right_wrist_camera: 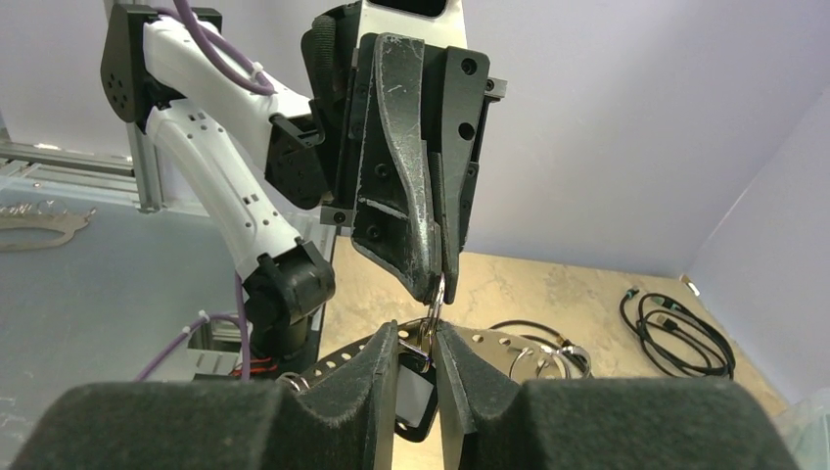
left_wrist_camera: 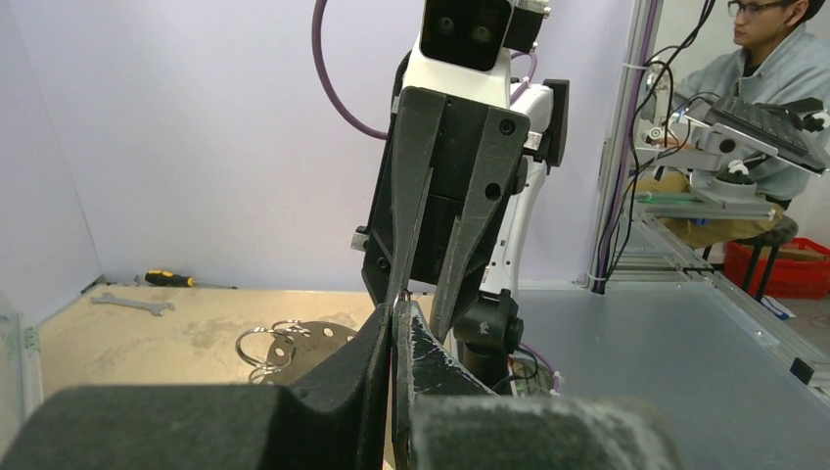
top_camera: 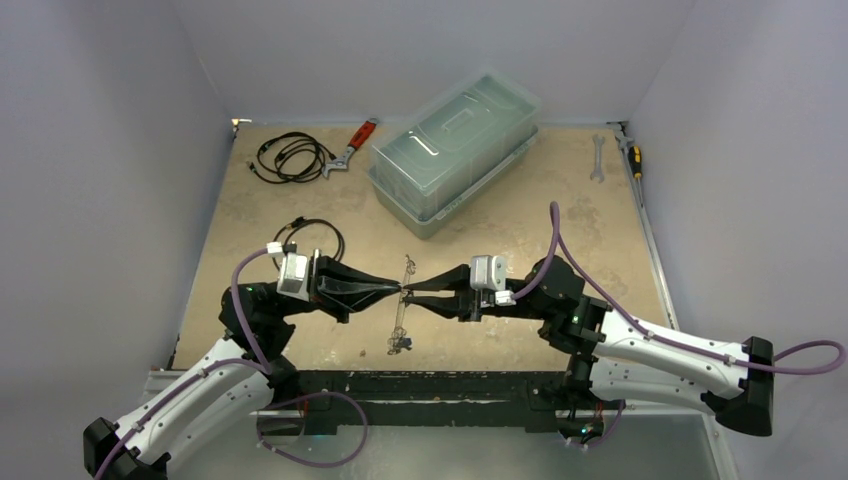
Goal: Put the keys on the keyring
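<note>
The keyring (top_camera: 407,265) is a thin pale loop held up on edge between the two arms at the table's middle. In the right wrist view it shows as a perforated metal band (right_wrist_camera: 499,343) carrying small split rings. Several keys (top_camera: 400,345) hang at its near end. My left gripper (top_camera: 398,289) is shut on a small silver ring of the keyring (right_wrist_camera: 438,294). My right gripper (top_camera: 412,291) faces it tip to tip, closing on a key with a black tag (right_wrist_camera: 416,397) that hangs between its fingers (right_wrist_camera: 382,362). The key's blade is hidden.
A lidded clear plastic bin (top_camera: 455,150) stands at the back centre. A coiled black cable (top_camera: 290,157) and a red-handled adjustable wrench lie back left. A second black cable loop (top_camera: 315,235) lies by the left wrist. A wrench (top_camera: 598,158) and screwdriver (top_camera: 633,155) lie back right.
</note>
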Controlling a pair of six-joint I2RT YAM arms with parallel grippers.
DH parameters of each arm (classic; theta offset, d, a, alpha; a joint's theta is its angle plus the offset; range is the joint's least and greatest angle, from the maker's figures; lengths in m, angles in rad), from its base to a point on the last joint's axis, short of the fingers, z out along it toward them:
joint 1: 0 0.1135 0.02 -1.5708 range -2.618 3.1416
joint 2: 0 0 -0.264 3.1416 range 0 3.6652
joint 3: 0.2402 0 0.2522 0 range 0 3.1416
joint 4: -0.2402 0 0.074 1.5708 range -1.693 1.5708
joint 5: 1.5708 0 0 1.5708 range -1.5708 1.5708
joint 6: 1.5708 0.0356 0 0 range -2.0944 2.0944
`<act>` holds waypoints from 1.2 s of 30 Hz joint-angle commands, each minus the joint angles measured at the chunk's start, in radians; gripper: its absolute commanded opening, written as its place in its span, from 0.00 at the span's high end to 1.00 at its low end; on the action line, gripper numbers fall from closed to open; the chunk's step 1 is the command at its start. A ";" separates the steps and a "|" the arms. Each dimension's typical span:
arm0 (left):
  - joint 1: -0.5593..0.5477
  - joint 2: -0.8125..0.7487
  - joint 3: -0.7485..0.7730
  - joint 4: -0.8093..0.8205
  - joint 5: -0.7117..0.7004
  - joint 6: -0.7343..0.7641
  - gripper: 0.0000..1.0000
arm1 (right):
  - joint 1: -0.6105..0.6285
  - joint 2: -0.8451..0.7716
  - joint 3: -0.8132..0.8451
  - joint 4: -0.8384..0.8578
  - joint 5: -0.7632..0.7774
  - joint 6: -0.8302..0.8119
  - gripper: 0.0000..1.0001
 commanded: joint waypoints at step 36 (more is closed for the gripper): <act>-0.018 -0.001 0.423 -0.996 0.019 0.713 0.49 | 0.002 0.079 0.295 -0.594 0.136 -0.079 1.00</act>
